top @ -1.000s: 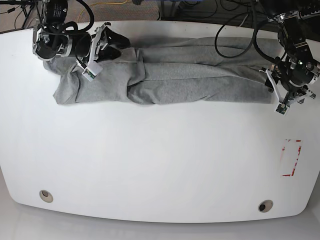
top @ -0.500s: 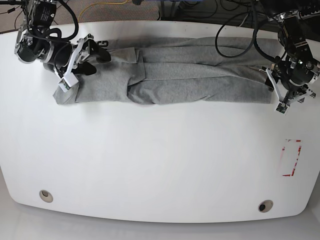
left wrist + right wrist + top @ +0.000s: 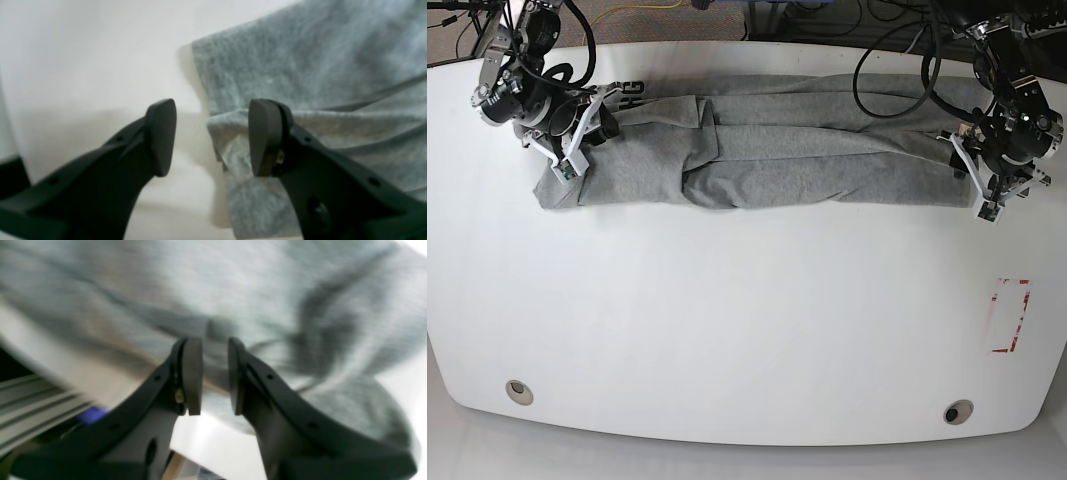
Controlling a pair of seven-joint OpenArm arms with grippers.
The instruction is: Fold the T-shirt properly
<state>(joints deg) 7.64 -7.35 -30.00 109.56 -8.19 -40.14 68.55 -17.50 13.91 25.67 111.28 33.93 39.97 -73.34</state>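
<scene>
White table (image 3: 747,320) bears long-folded T-shirt (image 3: 807,150); left claw (image 3: 210,138) released at hem, right claw (image 3: 215,376) narrowly parted, gripping nothing.

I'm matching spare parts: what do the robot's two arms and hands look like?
Both are black with silvery metal joints and looping black cables. The left hand and right hand each have two curved matte-black fingers ending in flat, rounded dark pads. White brackets show in the base view.

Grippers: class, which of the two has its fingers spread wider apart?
The left gripper, at the T-shirt's hem end: a wide gap shows between its fingers. The right gripper has only a narrow slit, fabric behind it.
</scene>
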